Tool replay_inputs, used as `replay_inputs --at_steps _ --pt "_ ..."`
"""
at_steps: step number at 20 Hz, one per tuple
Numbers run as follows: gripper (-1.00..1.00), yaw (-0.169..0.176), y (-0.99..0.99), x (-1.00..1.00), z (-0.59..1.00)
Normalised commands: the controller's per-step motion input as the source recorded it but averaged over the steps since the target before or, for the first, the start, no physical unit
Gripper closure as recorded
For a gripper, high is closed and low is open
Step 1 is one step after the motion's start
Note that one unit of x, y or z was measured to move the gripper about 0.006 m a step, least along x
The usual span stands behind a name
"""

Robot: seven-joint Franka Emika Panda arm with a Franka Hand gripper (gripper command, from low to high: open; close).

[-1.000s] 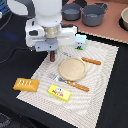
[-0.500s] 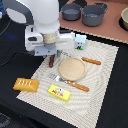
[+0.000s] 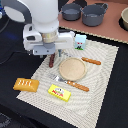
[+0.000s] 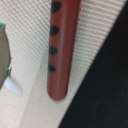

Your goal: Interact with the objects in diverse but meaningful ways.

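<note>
- Now the arm stands lower and further toward the exterior view's left than a moment ago, its white wrist housing hanging directly above the dark brown sausage (image 3: 52,61); the other items lie where they lay before.
- Seen from the wrist, the sausage (image 4: 62,47) is a smooth, glossy rod with a rounded end and a row of dark oval marks, lying on the cream woven cloth mat (image 3: 102,95) close to the mat's edge, beside the black worktop (image 3: 112,117).
- On the mat sit the round tan plate (image 3: 72,69), the flat yellow red-labelled box (image 3: 59,92), and the small white-and-blue carton (image 3: 80,42).
- The orange ridged bread block (image 3: 26,85) rests at the mat's edge on the exterior view's left.
- The gripper (image 3: 53,54) is mostly hidden beneath the housing; it is wide open and is not holding the sausage.
</note>
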Motion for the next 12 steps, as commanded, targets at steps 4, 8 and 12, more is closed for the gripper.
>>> replay_inputs --at_steps 4,8,12 --pt "-1.0 0.061 -0.22 -0.4 0.68" --pt "-1.0 0.079 -0.55 -0.33 0.11" --pt "-1.0 0.111 -0.66 -0.16 0.0"
